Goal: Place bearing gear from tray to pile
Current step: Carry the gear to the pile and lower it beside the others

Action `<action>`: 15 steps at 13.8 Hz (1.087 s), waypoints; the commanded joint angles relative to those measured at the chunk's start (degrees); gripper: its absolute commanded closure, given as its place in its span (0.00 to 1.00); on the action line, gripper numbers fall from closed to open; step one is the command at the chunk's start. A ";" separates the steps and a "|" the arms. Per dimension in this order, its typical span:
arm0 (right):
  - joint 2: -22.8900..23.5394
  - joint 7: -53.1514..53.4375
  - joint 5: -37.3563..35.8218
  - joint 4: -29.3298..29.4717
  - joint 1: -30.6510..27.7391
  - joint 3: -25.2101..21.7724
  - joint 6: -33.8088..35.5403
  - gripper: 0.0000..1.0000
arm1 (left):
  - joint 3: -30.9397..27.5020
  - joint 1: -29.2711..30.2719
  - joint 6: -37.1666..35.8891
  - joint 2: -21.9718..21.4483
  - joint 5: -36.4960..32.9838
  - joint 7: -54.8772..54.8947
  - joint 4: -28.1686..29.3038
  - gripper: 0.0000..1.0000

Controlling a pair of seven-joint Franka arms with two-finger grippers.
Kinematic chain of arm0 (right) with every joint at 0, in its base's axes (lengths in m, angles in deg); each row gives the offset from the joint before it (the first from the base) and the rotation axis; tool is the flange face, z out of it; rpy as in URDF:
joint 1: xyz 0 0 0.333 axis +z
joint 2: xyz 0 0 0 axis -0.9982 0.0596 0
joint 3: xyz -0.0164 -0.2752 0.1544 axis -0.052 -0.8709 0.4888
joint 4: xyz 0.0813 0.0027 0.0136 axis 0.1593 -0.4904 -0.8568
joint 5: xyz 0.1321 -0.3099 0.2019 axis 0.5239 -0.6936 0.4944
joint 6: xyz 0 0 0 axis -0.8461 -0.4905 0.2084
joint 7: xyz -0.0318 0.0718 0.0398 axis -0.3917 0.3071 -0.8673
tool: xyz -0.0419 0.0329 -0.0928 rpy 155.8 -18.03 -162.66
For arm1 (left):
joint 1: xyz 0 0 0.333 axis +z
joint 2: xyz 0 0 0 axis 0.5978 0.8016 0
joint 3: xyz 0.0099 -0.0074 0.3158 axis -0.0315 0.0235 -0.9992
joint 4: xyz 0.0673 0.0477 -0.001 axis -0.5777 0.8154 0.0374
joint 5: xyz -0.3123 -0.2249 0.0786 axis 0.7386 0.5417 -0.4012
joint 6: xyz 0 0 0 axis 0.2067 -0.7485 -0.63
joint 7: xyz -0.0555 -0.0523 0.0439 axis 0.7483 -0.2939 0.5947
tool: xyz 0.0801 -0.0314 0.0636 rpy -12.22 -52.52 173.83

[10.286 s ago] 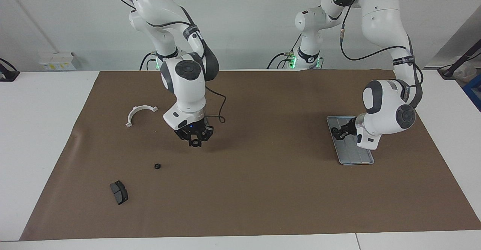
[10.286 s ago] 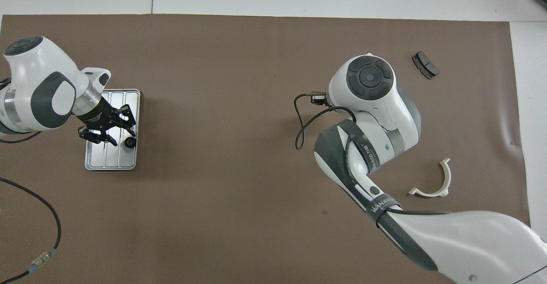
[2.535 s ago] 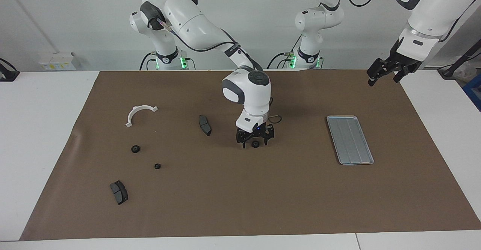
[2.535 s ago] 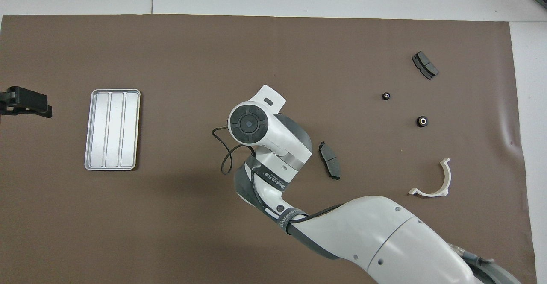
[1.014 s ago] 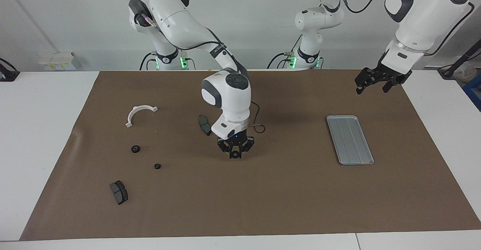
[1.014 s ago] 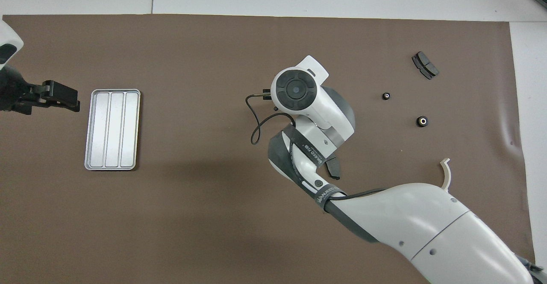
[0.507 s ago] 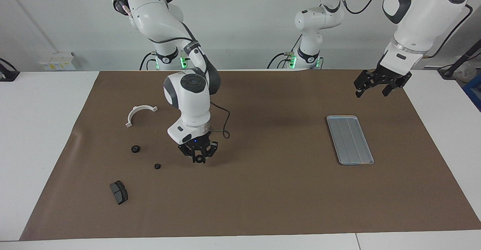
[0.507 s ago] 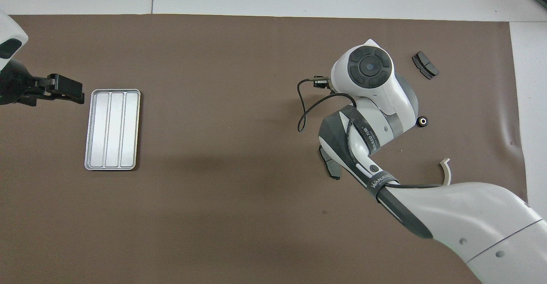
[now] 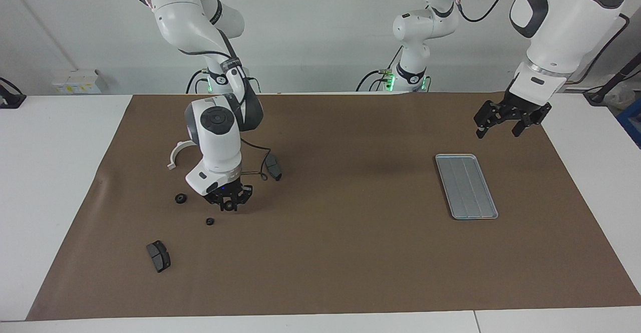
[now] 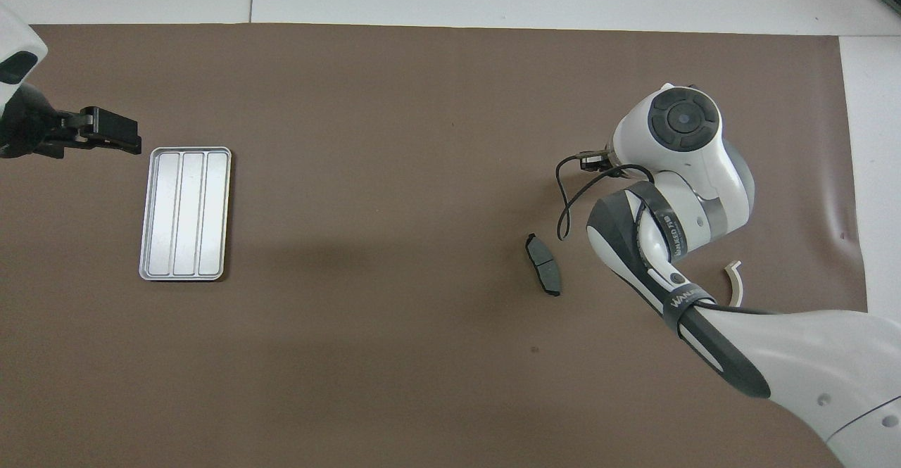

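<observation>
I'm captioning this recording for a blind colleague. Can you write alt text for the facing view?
The right gripper, shut on a small black gear, hangs low over the brown mat among the pile's parts: two small black gears, two dark brake pads and a white half-ring bracket. Toward the left arm's end of the table, the metal tray lies empty, and the left gripper waits open, raised above the mat.

From overhead we see the right arm (image 10: 676,172) hiding its claw and most of the white bracket (image 10: 734,278); the left claw (image 10: 105,134) is partly cut off at the edge.
</observation>
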 commanded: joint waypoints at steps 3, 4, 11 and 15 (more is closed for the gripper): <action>-3.97 -4.54 1.51 -2.92 -1.73 0.89 0.46 0.98 | -0.91 0.14 0.59 0.61 0.44 0.96 -1.27 0.00; -4.67 -5.42 1.95 -2.92 -1.99 0.89 0.63 0.98 | -0.91 0.14 0.51 0.61 0.35 0.96 -1.27 0.00; -7.14 -7.89 2.74 -3.01 -1.56 0.89 2.83 0.98 | -1.00 0.23 -0.46 -0.01 0.70 0.87 -1.27 0.00; -8.45 -7.71 4.22 -3.09 -2.08 0.89 2.83 0.98 | -1.35 1.37 0.50 0.52 0.44 0.87 -1.27 0.00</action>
